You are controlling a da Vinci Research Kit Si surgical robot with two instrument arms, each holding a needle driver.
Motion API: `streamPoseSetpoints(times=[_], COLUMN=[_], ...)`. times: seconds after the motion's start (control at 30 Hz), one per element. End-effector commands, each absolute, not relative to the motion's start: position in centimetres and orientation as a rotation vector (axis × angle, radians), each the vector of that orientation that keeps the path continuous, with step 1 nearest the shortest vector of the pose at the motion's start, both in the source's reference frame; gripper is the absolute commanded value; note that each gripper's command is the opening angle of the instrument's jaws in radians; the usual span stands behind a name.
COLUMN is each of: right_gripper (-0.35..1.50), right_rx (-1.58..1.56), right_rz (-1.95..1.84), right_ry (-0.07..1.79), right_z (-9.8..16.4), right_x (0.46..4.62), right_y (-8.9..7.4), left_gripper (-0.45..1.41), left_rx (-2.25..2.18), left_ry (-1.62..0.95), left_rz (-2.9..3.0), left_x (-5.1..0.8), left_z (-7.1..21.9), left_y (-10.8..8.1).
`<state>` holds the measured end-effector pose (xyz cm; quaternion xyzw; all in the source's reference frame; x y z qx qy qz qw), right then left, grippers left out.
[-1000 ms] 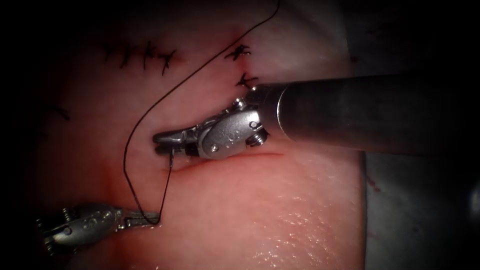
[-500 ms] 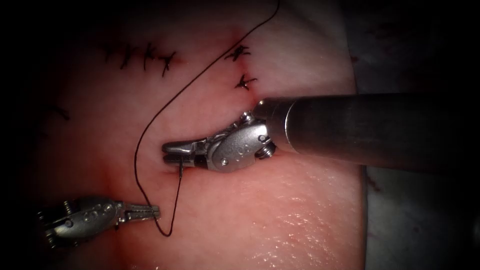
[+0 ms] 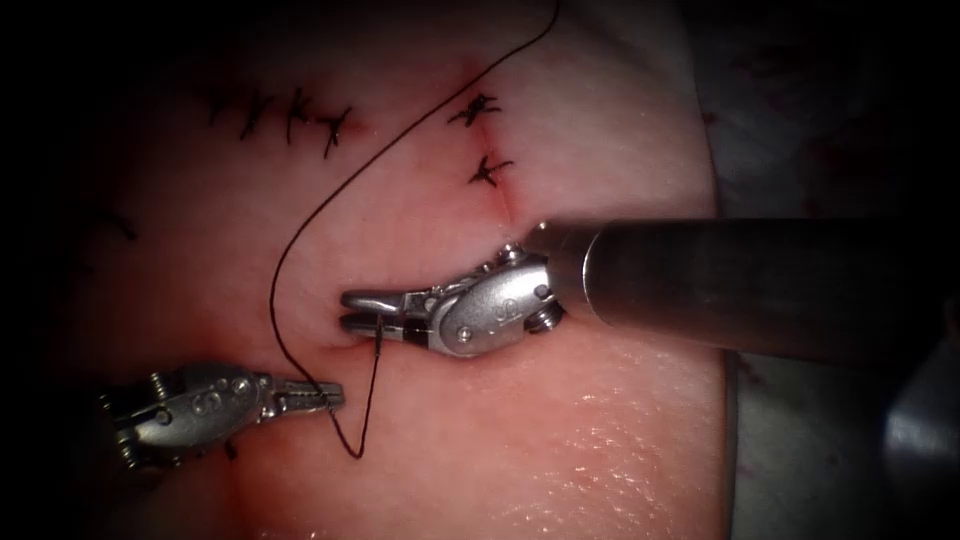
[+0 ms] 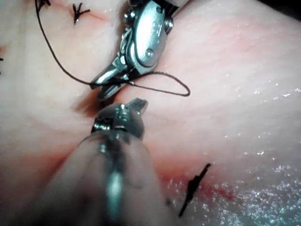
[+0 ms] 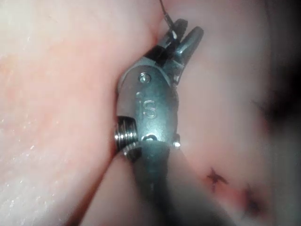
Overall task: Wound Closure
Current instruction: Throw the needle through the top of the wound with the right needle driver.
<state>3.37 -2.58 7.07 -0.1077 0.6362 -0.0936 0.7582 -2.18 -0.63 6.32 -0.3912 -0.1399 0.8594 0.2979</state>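
Needle with black thread (image 3: 300, 215) is clamped in the right claw (image 3: 365, 310); left claw (image 3: 325, 396), together, touches its loop.

We note the right tool (image 3: 362, 310) gripping the needle (image 3: 380, 342) between its jaws; the visible dark end hangs just beneath them, over the tissue (image 3: 560, 420). The dark thread (image 3: 300, 225) loops from it past the left tool (image 3: 325, 397), which holds nothing.
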Motion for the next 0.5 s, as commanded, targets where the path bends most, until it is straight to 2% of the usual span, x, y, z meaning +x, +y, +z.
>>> streamPoseSetpoints(times=[0.03,0.5], right_gripper=[-0.35,-0.35], right_rx=[-0.228,-0.084], right_rz=[-0.209,-0.277], right_ry=[1.383,1.301], right_z=[7.04,7.31], right_x=[3.50,3.57], right_y=[-2.53,-2.74], left_gripper=[-0.45,-0.45], left_rx=[-1.037,-1.029], left_ry=[-0.365,-0.364], left_rz=[2.284,2.302], left_x=[-2.25,-2.26], left_z=[6.40,6.59], left_y=[-0.61,-0.64])
